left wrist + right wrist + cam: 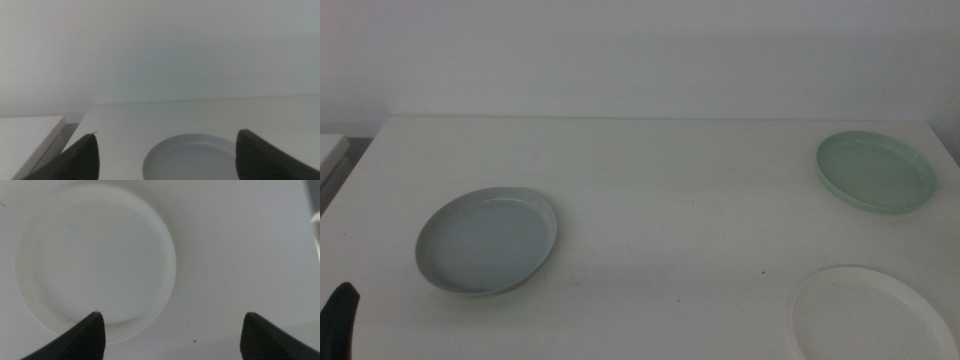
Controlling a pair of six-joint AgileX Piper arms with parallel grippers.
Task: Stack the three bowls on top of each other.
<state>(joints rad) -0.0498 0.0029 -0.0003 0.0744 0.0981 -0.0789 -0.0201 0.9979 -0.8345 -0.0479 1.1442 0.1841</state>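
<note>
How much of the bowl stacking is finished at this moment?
Nothing is stacked: the grey-blue bowl, mint green bowl and white bowl lie apart on the table. Nothing is in hand: the left gripper and right gripper are open. All stacking remains.

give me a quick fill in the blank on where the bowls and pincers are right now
1. The grey-blue bowl sits on the ____ side of the table in the middle view.
2. The left pincer is open, with the ____ bowl ahead of it.
3. The right pincer is open above the ____ bowl.
4. The mint green bowl holds ____ other bowls.

Missing words: left; grey-blue; white; no
</note>
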